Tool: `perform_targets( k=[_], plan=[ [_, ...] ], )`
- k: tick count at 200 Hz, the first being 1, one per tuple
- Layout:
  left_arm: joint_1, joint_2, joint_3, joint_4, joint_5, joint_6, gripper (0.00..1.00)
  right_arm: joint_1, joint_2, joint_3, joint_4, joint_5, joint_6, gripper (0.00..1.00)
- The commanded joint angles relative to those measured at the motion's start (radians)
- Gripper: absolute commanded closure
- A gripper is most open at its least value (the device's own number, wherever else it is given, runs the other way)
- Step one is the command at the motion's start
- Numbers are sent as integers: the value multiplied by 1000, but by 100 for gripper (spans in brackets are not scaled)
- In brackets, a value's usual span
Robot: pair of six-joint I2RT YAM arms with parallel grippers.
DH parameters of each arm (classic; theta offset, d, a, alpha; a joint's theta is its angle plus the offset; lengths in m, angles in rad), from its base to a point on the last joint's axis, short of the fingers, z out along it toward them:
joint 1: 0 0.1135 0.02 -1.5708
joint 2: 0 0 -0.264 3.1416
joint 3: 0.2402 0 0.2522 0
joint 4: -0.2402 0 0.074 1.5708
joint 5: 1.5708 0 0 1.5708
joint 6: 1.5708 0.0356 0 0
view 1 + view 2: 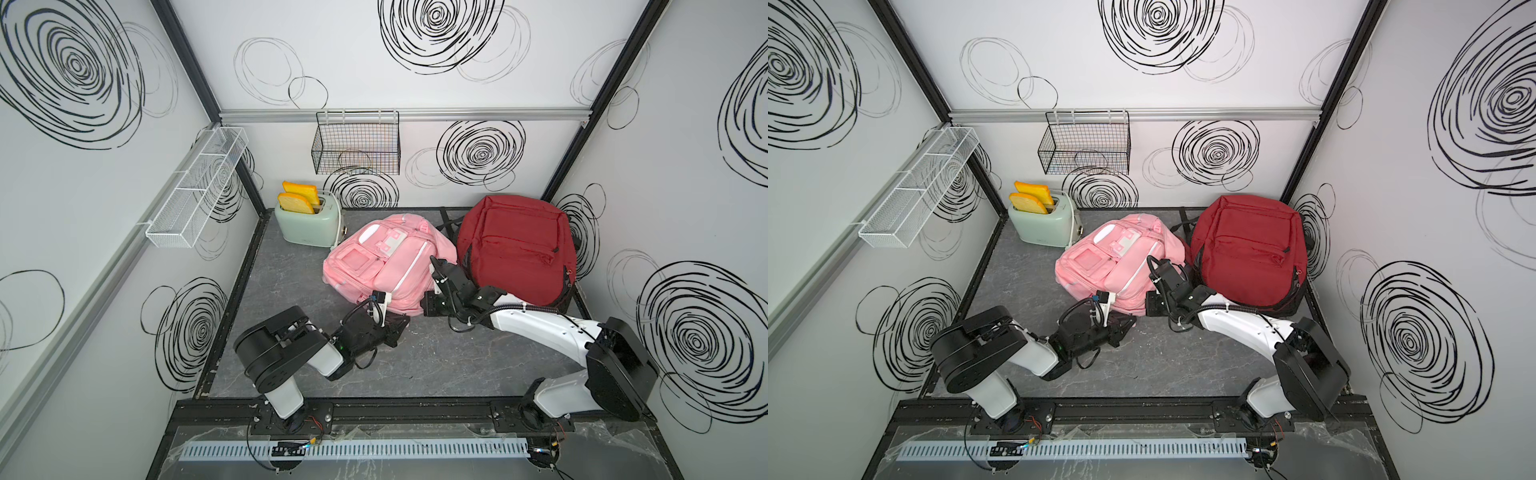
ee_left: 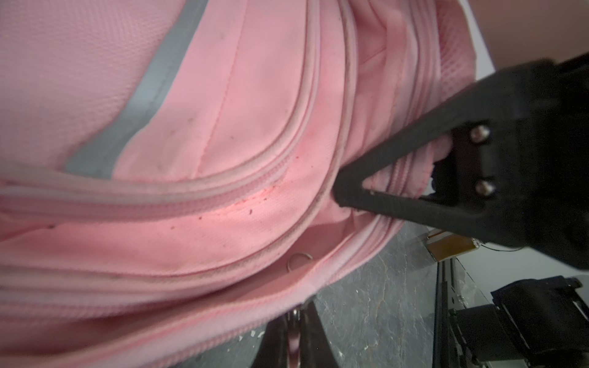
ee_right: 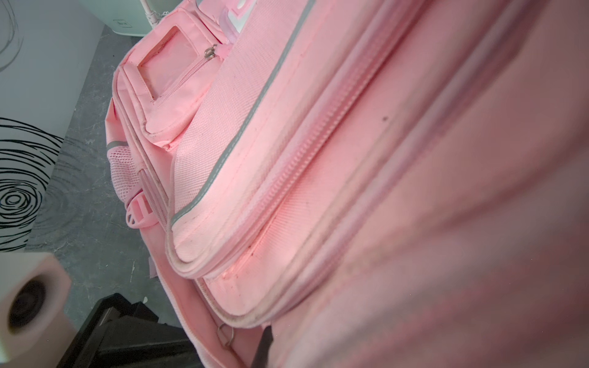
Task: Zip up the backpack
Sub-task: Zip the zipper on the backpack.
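Cloth on the pink backpack [image 1: 386, 257] looks soft and a little dirty, with small dark spots. It lies flat on the table [image 1: 436, 365], front side up, near the far edge. It sits between the toaster [image 1: 309, 224] in the far left corner and the red backpack [image 1: 515, 249] in the far right corner, right beside the red one. A grey stripe [image 2: 143, 95] runs along its front. A small pocket [image 3: 169, 70] with a see-through window has its own little zipper pull [image 3: 209, 52]. The long zipper [image 3: 318, 143] on the front part looks done up in the right wrist view. A thin metal ring [image 2: 298, 262] hangs on the side of the bag that faces the table's near edge.

The left gripper [image 2: 294, 318] is at that same side, low by the table. It is squeezed tight on a small bit of the bag, at a zipper seam along its edge. The right gripper [image 2: 339, 194] is on the bag too, near the left one. Its two black fingers [image 2: 414, 140] meet at the tips and pinch the pink cloth by a seam.
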Motion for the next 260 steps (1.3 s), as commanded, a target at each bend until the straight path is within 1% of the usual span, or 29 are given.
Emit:
perform_targets(
  k=[1, 58, 89, 112, 135, 176, 183, 200, 209, 221, 241, 249, 260],
  plan=[
    [4, 3, -6, -48, -12, -8, 100, -14, -56, 59, -12, 61, -129, 100],
    [8, 4, -6, -52, -14, -13, 100, -96, -94, 36, -40, 61, -179, 100],
    [9, 6, -6, -50, -11, -13, 100, -152, -110, 6, -23, 49, -186, 100],
    [8, 9, -3, -50, -9, -11, 100, -189, -110, -31, 16, 33, -167, 100],
    [8, 12, 0, -51, -6, -11, 100, -194, -94, -59, 49, 44, -134, 100],
    [6, 21, 4, -44, 9, -11, 100, -202, -87, -99, 75, 94, -45, 99],
    [7, 21, 3, -42, 11, -11, 100, -205, -89, -110, 84, 94, -27, 96],
    [6, 23, 6, -42, 16, -10, 100, -211, -95, -144, 112, 90, 25, 84],
    [5, 24, 8, -41, 18, -10, 100, -215, -101, -164, 134, 81, 54, 73],
    [2, 20, 6, -39, 20, -8, 100, -215, -113, -195, 169, 63, 99, 61],
    [-7, 13, 9, -42, 18, -1, 100, -216, -139, -258, 258, -4, 182, 45],
    [-8, 13, 9, -42, 24, 1, 100, -216, -149, -290, 315, -49, 227, 41],
    [-11, 13, 10, -36, 33, 1, 100, -214, -157, -324, 374, -102, 287, 38]
  ],
)
